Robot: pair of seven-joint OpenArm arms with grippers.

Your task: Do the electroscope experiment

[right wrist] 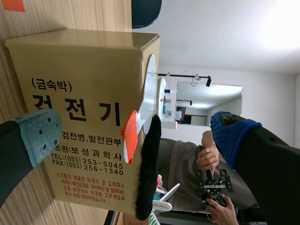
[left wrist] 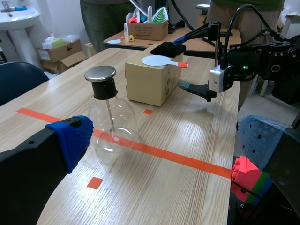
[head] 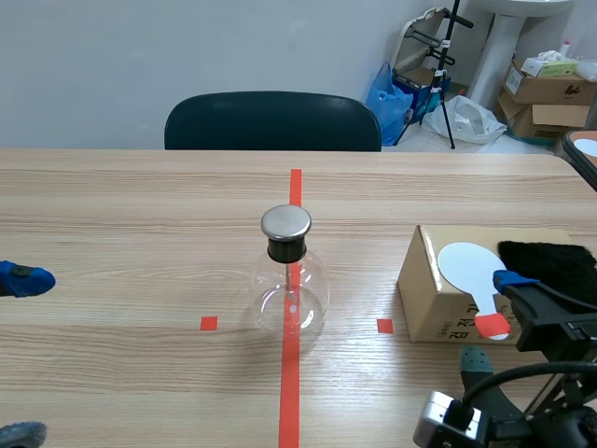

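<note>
The electroscope, a clear glass flask (head: 290, 299) with a black neck and a round metal cap (head: 285, 222), stands on the red tape line at mid table; it also shows ahead of my left gripper (left wrist: 164, 140) as the flask (left wrist: 112, 122). A white paddle with a red handle (head: 473, 273) and a piece of black fur (head: 550, 264) lie on a cardboard box (head: 438, 299). My right gripper (head: 490, 317) is open just in front of the box, level with the red handle (right wrist: 129, 136). My left gripper (head: 19, 355) is open at the table's left edge, holding nothing.
A dark chair (head: 272, 121) stands behind the table's far edge. Boxes and bags clutter the floor at the back right. A person (right wrist: 206, 159) is seen beyond the box in the right wrist view. Red tape squares (head: 208, 323) flank the flask.
</note>
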